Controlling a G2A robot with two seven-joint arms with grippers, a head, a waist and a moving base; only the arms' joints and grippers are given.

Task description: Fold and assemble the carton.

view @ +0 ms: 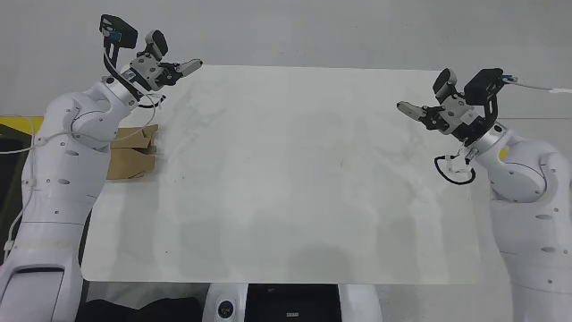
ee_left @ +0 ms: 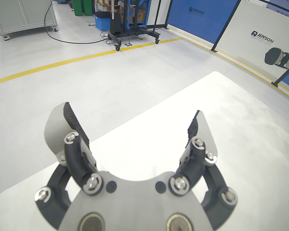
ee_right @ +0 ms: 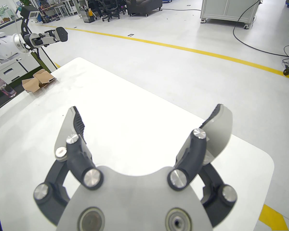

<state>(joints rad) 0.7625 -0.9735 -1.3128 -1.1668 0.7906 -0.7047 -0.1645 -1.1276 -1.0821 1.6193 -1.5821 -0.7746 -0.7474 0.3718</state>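
1. Table point(view: 286, 170) point(ee_left: 231, 126) point(ee_right: 134, 102): white top with rounded corners. It is the reference for all positions below.
2. Carton point(view: 134, 150) point(ee_right: 38, 81): brown cardboard, not assembled, flaps loose and partly raised. It straddles the table's left edge, about midway along it. Neither gripper touches it.
3. Left gripper point(view: 189, 66) point(ee_left: 133, 111): held above the table's far left corner, fingers spread wide. The carton is well apart from the fingers, nearer the robot along the same left edge and under that arm's elbow in the top view.
4. Right gripper point(view: 407, 109) point(ee_right: 147, 108): held above the table's right side, pointing inward, fingers spread wide. The carton is across the full table width, well apart.
5. Bottle point(ee_right: 3, 86): upright on a dark surface just off the table's left edge, near the carton.
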